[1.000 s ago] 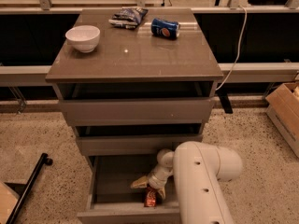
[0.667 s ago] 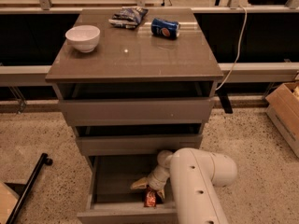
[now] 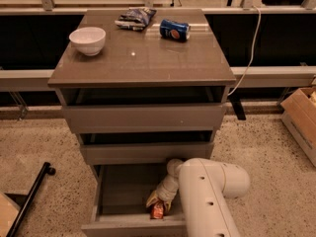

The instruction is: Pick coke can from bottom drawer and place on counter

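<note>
Currently, end effector [image 3: 160, 200] is in drawer [image 3: 121, 191], at can [image 3: 157, 211] near drawer front; grip state can't be told. Can not yet out; lift + place on bench [image 3: 143, 63] remain.

Gripper [image 3: 159, 200] at lower centre, inside bottom drawer [image 3: 113, 191], largely in view left of arm [image 3: 207, 196]; coke can [image 3: 157, 211] just below it, half covered; drawer front cut by bottom edge.

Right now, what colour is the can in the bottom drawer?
Red-orange, clearest in the camera view: the coke can sits by the gripper in the bottom drawer.
</note>
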Action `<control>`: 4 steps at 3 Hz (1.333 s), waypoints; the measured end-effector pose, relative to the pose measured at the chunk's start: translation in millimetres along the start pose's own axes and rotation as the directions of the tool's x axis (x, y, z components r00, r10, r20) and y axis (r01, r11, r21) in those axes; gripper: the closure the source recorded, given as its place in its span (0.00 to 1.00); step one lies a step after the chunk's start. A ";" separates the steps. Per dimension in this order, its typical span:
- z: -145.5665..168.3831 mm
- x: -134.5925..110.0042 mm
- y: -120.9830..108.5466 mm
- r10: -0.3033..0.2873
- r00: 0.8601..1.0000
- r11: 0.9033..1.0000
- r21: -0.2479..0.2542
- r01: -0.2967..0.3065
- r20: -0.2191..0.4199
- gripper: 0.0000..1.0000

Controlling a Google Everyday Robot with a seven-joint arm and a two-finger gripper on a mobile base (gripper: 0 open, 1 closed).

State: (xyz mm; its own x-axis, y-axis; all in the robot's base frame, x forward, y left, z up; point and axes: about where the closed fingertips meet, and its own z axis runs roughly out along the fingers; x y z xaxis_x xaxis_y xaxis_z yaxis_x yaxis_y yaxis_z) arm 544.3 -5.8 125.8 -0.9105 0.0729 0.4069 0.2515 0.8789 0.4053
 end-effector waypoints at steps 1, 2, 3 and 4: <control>-1.1 0.5 0.4 0.000 1.000 1.000 0.000 0.000 0.000 0.66; -20.9 7.0 -3.1 0.009 1.000 1.000 0.007 -0.010 0.025 0.89; -62.9 20.6 -1.5 0.020 0.995 1.000 -0.024 -0.018 0.097 1.00; -112.3 37.1 1.9 0.022 0.985 0.997 -0.078 -0.009 0.171 1.00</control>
State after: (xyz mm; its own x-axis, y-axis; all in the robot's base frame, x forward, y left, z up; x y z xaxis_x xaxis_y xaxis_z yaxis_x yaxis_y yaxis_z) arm 547.8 -54.4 233.6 -0.9475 0.1714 0.2699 0.2841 0.8388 0.4644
